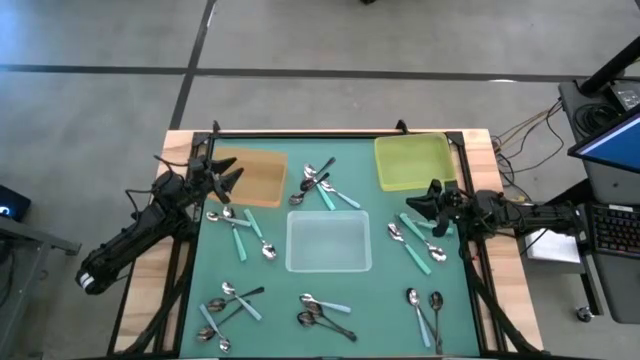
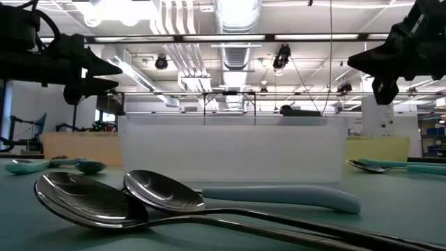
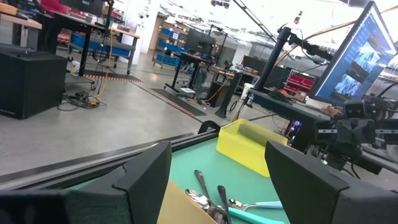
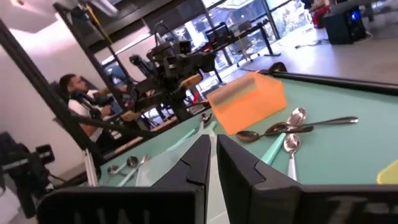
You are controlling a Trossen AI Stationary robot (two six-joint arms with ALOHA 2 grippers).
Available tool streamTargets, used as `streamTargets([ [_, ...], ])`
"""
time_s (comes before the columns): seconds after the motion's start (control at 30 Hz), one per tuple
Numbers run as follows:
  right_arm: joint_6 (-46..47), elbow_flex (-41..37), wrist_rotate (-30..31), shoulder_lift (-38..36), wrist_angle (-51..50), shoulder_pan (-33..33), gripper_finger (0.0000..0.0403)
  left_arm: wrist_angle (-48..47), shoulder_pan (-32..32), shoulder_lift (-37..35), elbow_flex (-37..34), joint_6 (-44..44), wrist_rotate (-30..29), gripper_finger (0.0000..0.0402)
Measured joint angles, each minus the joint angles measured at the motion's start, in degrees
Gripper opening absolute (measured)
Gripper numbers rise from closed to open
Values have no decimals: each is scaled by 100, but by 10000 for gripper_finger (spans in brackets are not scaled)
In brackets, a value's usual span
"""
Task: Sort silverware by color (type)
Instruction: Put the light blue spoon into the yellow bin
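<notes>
Hovering my left gripper (image 1: pixel 232 178), fingers wide and empty, over the brown tray (image 1: pixel 258 177); spoons (image 1: pixel 238 225) lie scattered beside it, so I'd move across before descending onto one handle. Right gripper (image 1: pixel 414 203) closed, empty.

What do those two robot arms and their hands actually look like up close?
Both arms are black and jointed, built of chunky segments with dark cables running along them. Each ends in a hand, the left hand and the right hand, made of two flat, wedge-shaped black fingers. No markings can be made out on them.
</notes>
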Motion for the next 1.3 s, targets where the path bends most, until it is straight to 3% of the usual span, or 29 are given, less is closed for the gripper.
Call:
streamTargets([
  [0.2, 308, 0, 558, 39, -36, -1, 22, 0, -2, 2, 0, 0, 0, 247],
  [0.47, 931, 36, 647, 594, -153, -22, 22, 0, 0, 0, -1, -1, 1, 247],
  [0.63, 647, 727, 787, 1331, -599, -35, 22, 2, -2, 2, 0, 1, 1, 247],
  [0.77, 386, 1625, 1033, 2059, -1776, -80, 22, 1, 0, 0, -1, 0, -1, 247],
  [0.87, 952, 2196, 1055, 2632, -3135, -140, 22, 2, -1, 1, -2, 0, 0, 247],
  [1.0, 1850, 2621, 386, 3341, -4313, -151, 22, 0, -2, 0, -2, 1, 1, 247],
  [1.13, 2344, 2834, -669, 3886, -4546, -150, 34, 0, -2, 1, -1, -1, 0, 247],
  [1.3, 2312, 3184, -956, 4486, -4744, -150, 75, 0, -1, 1, 0, -1, 1, 247],
])
